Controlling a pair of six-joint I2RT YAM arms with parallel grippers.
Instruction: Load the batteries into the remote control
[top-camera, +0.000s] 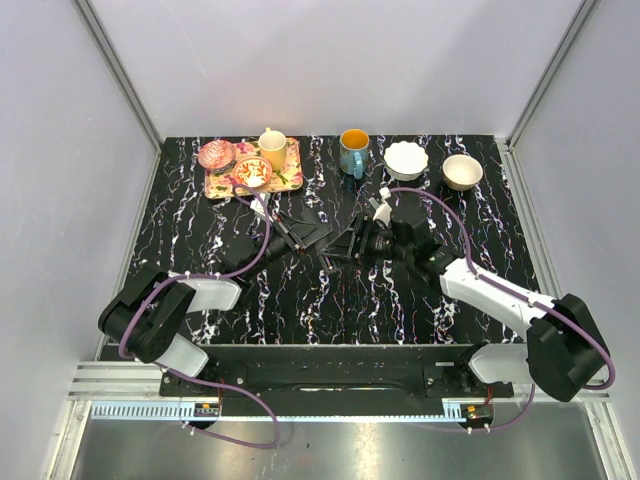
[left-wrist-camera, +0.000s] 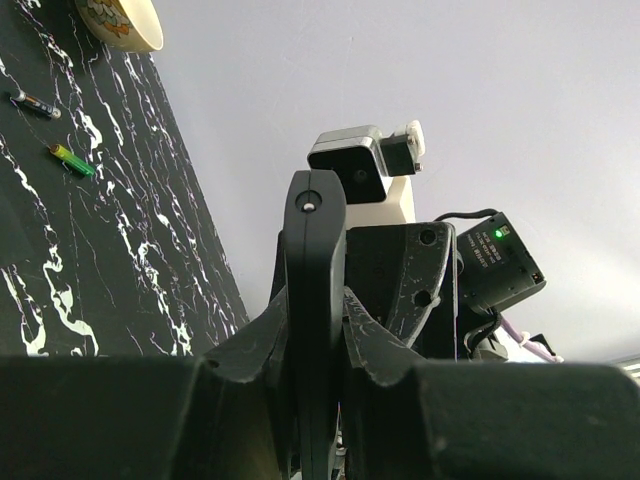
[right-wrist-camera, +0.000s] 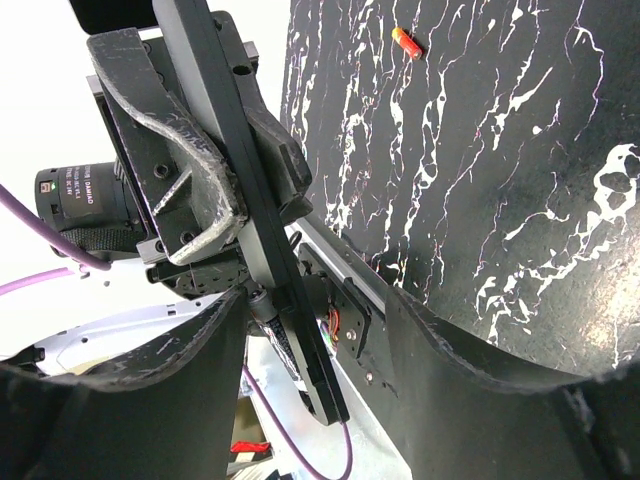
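Left wrist view: the left gripper (left-wrist-camera: 315, 345) is clamped tight on the remote control (left-wrist-camera: 313, 260), which stands edge-on between its scuffed fingers. Past the remote control, well apart from it on the marbled black table (left-wrist-camera: 120, 250), lie a green battery (left-wrist-camera: 72, 160) and, farther off, a dark battery (left-wrist-camera: 35, 103). A patterned bowl (left-wrist-camera: 125, 22) sits farther still. In the right wrist view the right gripper (right-wrist-camera: 315, 310) stands open, holding nothing. Its two fingers are spread to either side of the remote control's near end and have not closed on it. An orange-red battery (right-wrist-camera: 405, 41) lies on the table well away from the remote control. From above, both grippers meet at the remote control in mid-table, with a flowered tray (top-camera: 292, 182) and a blue cup (top-camera: 352, 152) beyond it
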